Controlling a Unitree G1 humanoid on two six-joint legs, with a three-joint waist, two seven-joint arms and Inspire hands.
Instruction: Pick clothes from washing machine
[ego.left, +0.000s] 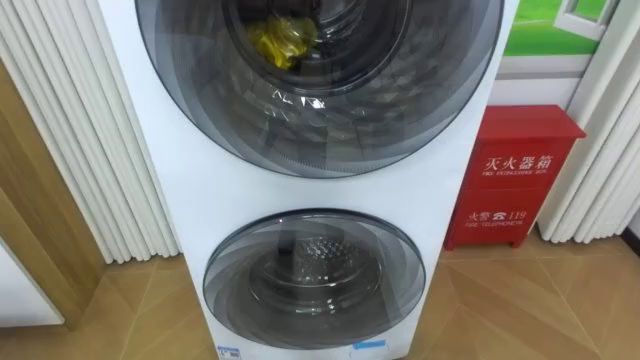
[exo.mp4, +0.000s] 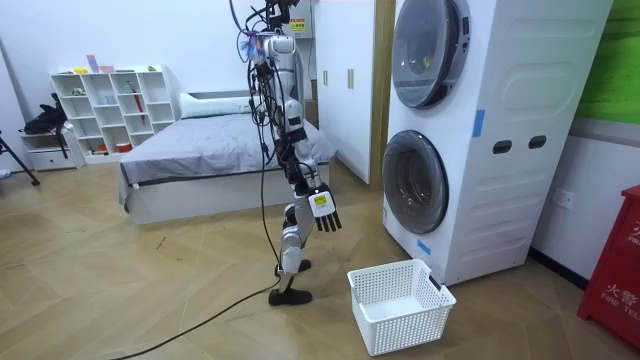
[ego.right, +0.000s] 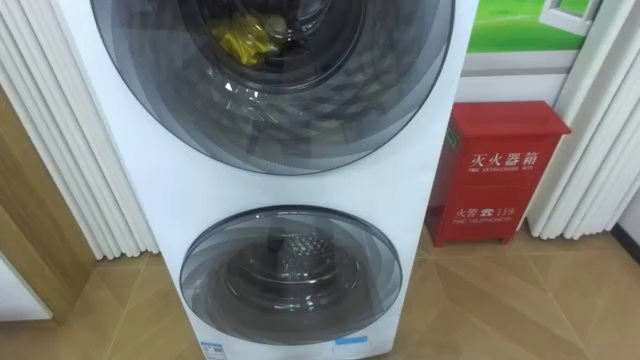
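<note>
A white stacked washing machine (exo.mp4: 500, 200) stood before the robot, with a white pleated curtain (ego.left: 60, 140) on its left and a red cabinet (ego.left: 520, 170) on the floor at its right, another curtain beyond that. On the wooden floor between the robot and the machine sat a white slotted basket (exo.mp4: 415, 322), just in front of the lower door (ego.left: 315, 285). A bed (exo.mp4: 200, 150) lay behind the robot. The yellow cloth (ego.left: 280, 42) lay bunched inside the upper drum, behind the round tinted upper door (ego.left: 330, 130), which covered the opening. The robot stood upright a step back from the machine, facing it, its right hand (exo.mp4: 322, 212) hanging low beside its thigh with the fingers loose and pointing down, holding nothing, well below and apart from the cloth.
</note>
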